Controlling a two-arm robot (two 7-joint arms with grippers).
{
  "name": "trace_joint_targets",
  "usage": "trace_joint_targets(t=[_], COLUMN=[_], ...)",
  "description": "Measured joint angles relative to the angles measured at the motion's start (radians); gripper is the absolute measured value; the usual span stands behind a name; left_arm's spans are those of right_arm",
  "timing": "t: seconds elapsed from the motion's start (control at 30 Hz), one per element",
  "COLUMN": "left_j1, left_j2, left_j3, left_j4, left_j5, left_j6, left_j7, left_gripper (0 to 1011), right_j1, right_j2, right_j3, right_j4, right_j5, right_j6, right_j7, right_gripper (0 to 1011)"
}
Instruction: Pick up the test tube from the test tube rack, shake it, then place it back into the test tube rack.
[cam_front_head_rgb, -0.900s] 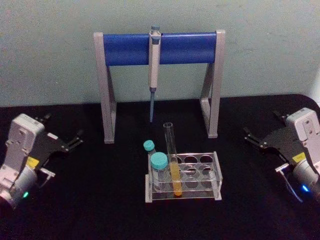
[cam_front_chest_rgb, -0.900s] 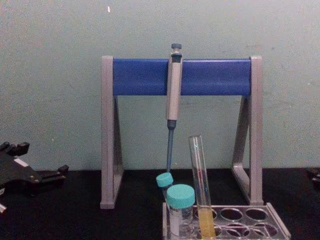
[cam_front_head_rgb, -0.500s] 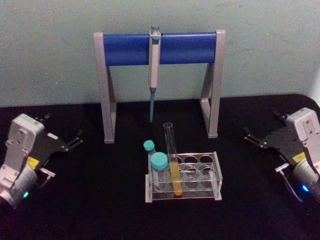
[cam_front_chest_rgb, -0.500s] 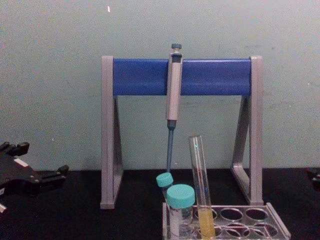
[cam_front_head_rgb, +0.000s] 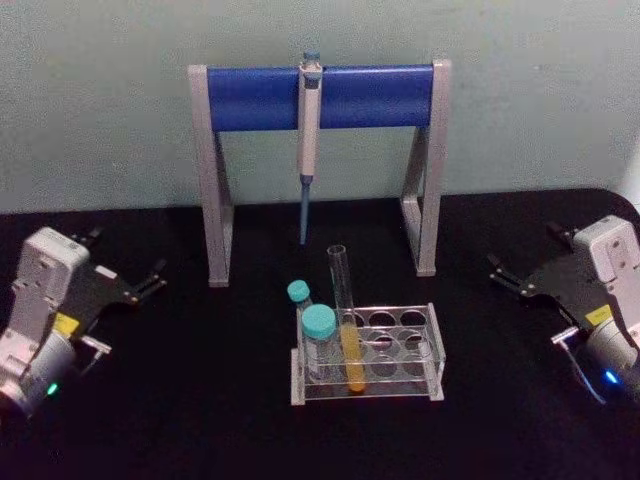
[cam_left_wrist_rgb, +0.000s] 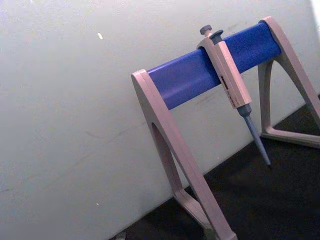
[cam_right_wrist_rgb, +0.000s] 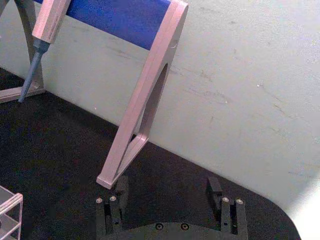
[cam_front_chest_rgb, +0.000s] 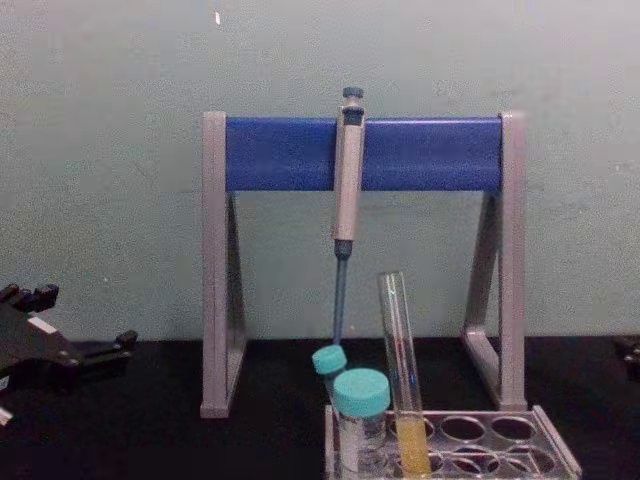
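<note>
**Head view.** We see the test tube (cam_front_head_rgb: 345, 318) standing in the test tube rack (cam_front_head_rgb: 425, 372). The rack sits on the black table (cam_front_head_rgb: 180, 410), midway between the left and right edges and toward the front. The uncapped tube leans slightly, with yellow liquid in its lower part. It is just right of two teal-capped tubes (cam_front_head_rgb: 318, 325) at the rack's left end. Toward the table's back edge, a grey-and-blue pipette stand (cam_front_head_rgb: 250, 97) carries a pipette (cam_front_head_rgb: 309, 130) hanging tip down. The left gripper (cam_front_head_rgb: 125, 255) lies near the table's left edge and the right gripper (cam_front_head_rgb: 527, 250) near its right edge. Both are well apart from the rack, and each has its jaws spread with nothing between them.

**Left wrist view.** We see the stand (cam_left_wrist_rgb: 185, 77) and its pipette (cam_left_wrist_rgb: 231, 80) against the pale wall, with a stretch of dark table (cam_left_wrist_rgb: 260, 205) beneath.

**Right wrist view.** The right gripper's two fingers (cam_right_wrist_rgb: 114, 210) stand wide apart and hold nothing. They point toward the near leg of the stand (cam_right_wrist_rgb: 151, 87). The pipette's lower end (cam_right_wrist_rgb: 49, 20) and one corner of the rack (cam_right_wrist_rgb: 9, 212) show at the margins.

**Chest view.** We see the tube (cam_front_chest_rgb: 398, 350) rising well above the teal caps (cam_front_chest_rgb: 360, 392), its yellow liquid down at the level of the rack's rim (cam_front_chest_rgb: 555, 442). The pipette's tip hangs behind it. The left gripper (cam_front_chest_rgb: 78, 317) sits low by the table's left edge with its jaws released, well clear of the rack.
</note>
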Motion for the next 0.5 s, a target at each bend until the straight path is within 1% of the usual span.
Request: trace_joint_targets(t=[0.5], left_j1=[0.000], left_j2=[0.000], left_j3=[0.000], left_j4=[0.000], left_j5=[0.000], left_j6=[0.000], left_j7=[0.000], left_gripper=[1001], right_j1=[0.000], right_j2=[0.000], right_j3=[0.000], right_j4=[0.000], right_j5=[0.000], right_j6=[0.000], right_j7=[0.000], right_gripper=[1000])
